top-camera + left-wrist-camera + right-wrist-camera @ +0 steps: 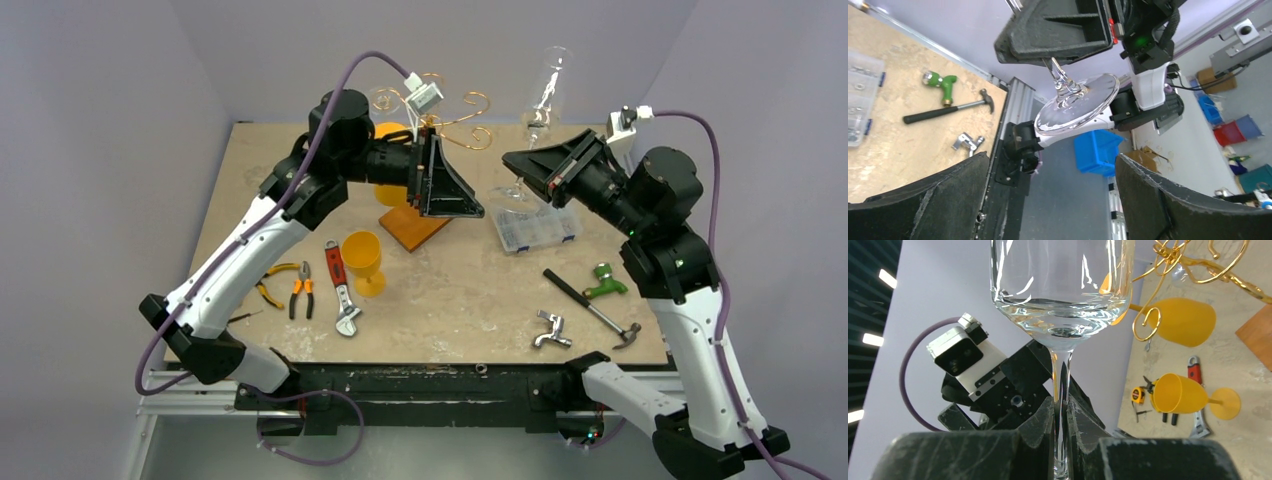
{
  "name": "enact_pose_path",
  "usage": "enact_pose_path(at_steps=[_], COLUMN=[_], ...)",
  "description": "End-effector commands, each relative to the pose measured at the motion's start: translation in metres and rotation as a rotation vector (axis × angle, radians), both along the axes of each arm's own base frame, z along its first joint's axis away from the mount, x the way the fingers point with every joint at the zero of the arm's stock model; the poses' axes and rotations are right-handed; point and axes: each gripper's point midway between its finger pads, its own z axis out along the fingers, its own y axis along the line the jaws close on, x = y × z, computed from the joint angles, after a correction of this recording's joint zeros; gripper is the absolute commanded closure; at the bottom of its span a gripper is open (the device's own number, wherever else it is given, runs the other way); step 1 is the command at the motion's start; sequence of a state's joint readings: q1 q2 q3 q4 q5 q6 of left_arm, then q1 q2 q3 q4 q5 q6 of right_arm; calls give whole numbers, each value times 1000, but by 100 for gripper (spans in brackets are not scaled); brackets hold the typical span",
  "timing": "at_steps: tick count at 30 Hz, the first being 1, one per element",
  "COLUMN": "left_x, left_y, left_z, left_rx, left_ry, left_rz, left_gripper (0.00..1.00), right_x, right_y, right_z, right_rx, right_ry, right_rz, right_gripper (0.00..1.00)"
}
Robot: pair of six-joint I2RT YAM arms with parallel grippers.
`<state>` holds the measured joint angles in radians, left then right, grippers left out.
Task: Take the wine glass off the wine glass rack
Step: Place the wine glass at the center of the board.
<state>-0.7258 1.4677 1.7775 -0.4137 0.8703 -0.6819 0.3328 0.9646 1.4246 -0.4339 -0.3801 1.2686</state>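
Between the right gripper's (1060,415) fingers (1037,432), a clear thin-stemmed wine glass (1060,287)

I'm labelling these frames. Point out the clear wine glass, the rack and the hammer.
clear wine glass (1063,285): right wrist view, on its bowl.
wine glass rack (411,231): top view, on its wooden base.
hammer (943,111): left wrist view, on its handle.

No words, brand names, numbers or signs can be read in any view. Any marking on the yellow tape measure (1137,395) or the red-handled adjustable wrench (341,290) is too small to make out.
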Motion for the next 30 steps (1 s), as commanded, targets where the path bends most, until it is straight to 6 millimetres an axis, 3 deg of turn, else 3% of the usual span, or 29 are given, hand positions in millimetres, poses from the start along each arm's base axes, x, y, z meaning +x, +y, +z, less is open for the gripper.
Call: enact_pose_path(at_steps=[1,6,17,30], left_x=[2,8,14,13], left_y=[16,27,51,68], left_z=[23,21,32,68], left_rx=[-30,-6,-5,-85], left_ry=[-98,-118,-157,-206], left_rz=[60,120,196,271], left_gripper=[6,0,0,0], right_x=[-8,-8,-11,-6], right_y=[-10,-11,-14,0], right_z=[35,41,38,27], right_rx=[-71,-146,-257,-327], right_ry=[-184,-247,-379,-491], right_rz=[-36,-39,-41,42], right_gripper=[100,100,100,100])
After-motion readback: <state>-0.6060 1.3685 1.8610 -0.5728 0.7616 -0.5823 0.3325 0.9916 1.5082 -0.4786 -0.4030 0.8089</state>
